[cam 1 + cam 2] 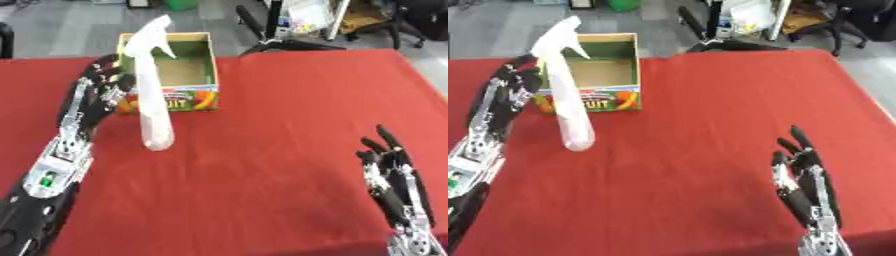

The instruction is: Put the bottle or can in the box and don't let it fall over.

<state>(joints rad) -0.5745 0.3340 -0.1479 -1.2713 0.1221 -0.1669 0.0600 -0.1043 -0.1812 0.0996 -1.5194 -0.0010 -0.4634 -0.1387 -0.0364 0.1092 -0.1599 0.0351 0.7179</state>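
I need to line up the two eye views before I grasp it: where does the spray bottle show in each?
Left eye view: the spray bottle stands left of centre, upper half, next to the left hand, nozzle overlapping the box.
Right eye view: the spray bottle sits further left, near the frame's left side.
Shared landmark: the open cardboard box on the red table, just behind the bottle.

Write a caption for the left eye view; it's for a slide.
Left hand reaches for a white spray bottle in front of the box.

Left hand (103, 85) raised, fingers curled; right hand (395, 177) idle, fingers straight.
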